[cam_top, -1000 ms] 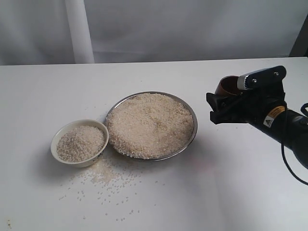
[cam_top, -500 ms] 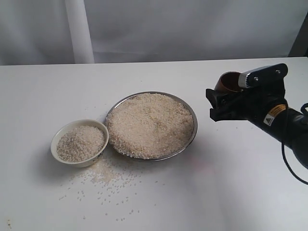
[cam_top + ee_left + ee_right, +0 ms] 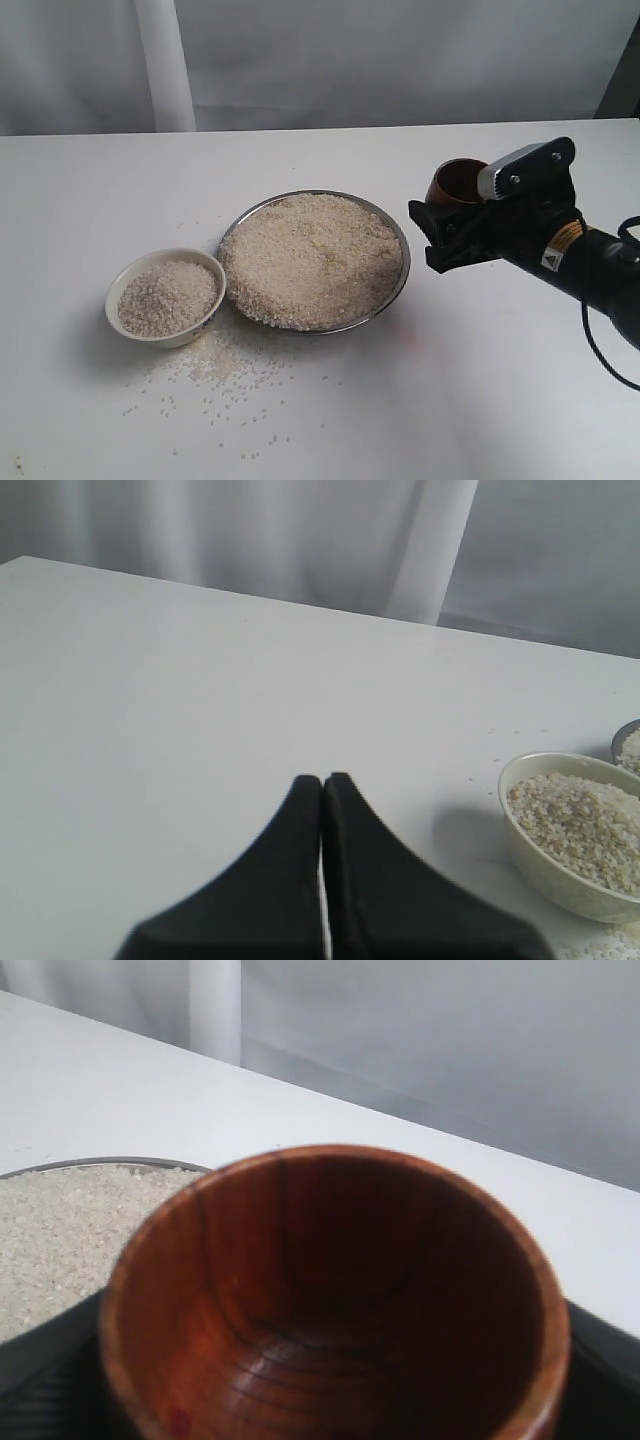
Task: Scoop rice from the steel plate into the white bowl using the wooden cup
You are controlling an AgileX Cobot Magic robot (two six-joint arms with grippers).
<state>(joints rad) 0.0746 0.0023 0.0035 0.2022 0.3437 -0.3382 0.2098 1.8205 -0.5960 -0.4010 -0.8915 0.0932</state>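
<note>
Off-white rice (image 3: pixel 310 260) fills the steel plate (image 3: pixel 406 262) at the table's middle. Just left of it, touching its rim, stands the white bowl (image 3: pixel 160 338), which also holds rice (image 3: pixel 167 297). My right gripper (image 3: pixel 450 205) is shut on the wooden cup (image 3: pixel 455 182) and holds it in the air just right of the plate's rim. The right wrist view looks straight into the cup (image 3: pixel 330 1290), which is empty, with the plate's rim (image 3: pixel 90 1163) and rice (image 3: pixel 60 1230) beyond. My left gripper (image 3: pixel 322 780) is shut and empty, over bare table near the bowl (image 3: pixel 560 890).
Loose grains of spilled rice (image 3: pixel 220 375) lie scattered on the white table in front of the bowl. A white curtain with a pole (image 3: pixel 165 65) hangs behind the table's far edge. The right arm's cable (image 3: pixel 600 350) loops at the right side.
My right gripper has carried the wooden cup leftward and a little lower, closer to the plate's right rim. The plate, the bowl and the rice have not moved.
</note>
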